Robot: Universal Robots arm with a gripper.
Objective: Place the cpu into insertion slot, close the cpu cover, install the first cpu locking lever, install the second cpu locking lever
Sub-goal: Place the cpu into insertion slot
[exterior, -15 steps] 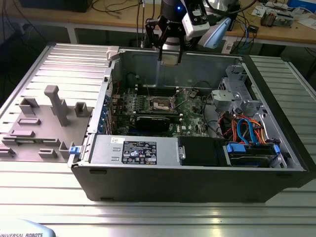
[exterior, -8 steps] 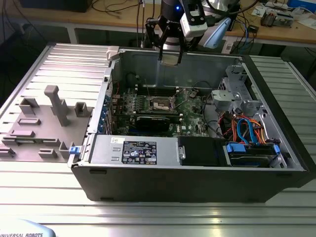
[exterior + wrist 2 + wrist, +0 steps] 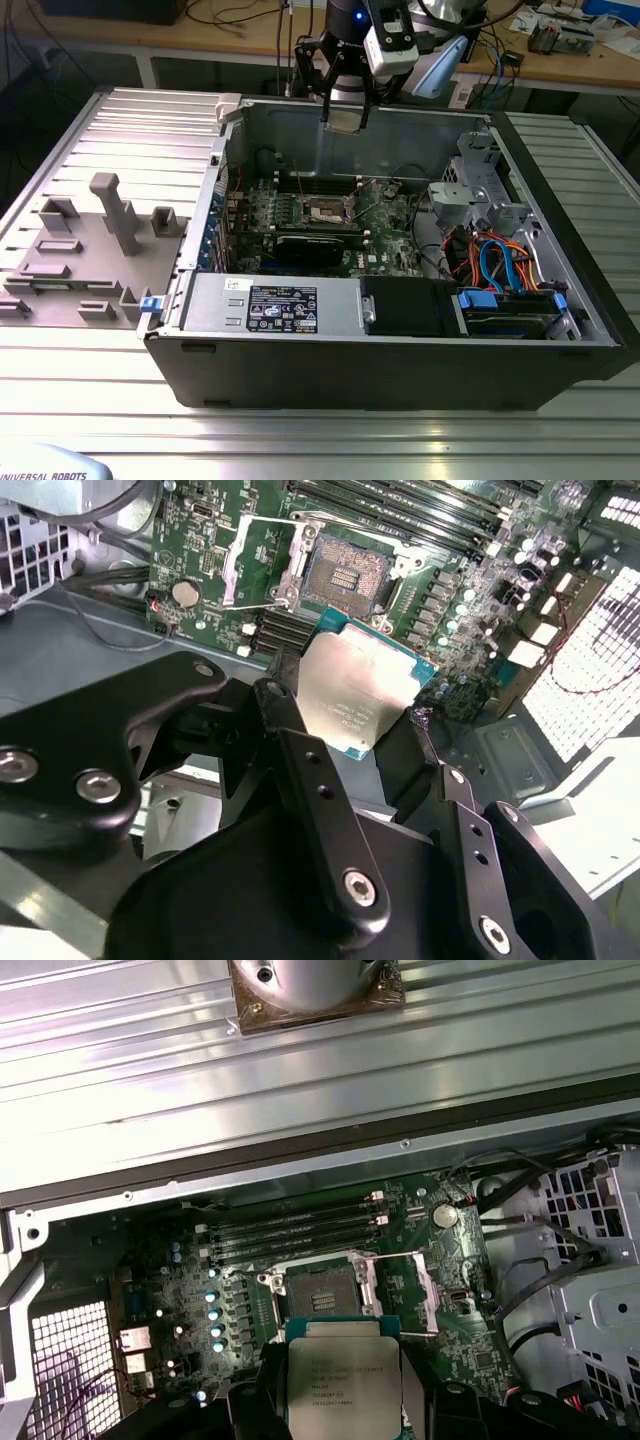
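Starting at the exterior view's left: a grey fixture block (image 3: 105, 225) is parked beside the open computer case (image 3: 400, 365) and isn't touched by anything. Further along, the gripper (image 3: 345, 105) is hung above the case with its fingers pinched on the cpu (image 3: 346, 120), so the chip is up in the air, well clear of the board. Lower down, the insertion slot (image 3: 328, 208) is left bare. In the second wrist view the cpu cover (image 3: 240, 560) is seen flipped open beside it.

So step one is reckoned to be in hand, with nothing seated yet. A squared-up, flat set-down into the socket is probably what's called for. The locking levers can be made out, but the chip's underside is hidden. At the exterior view's right, the drive cage (image 3: 485, 190) and cables (image 3: 495, 265) are just clutter.
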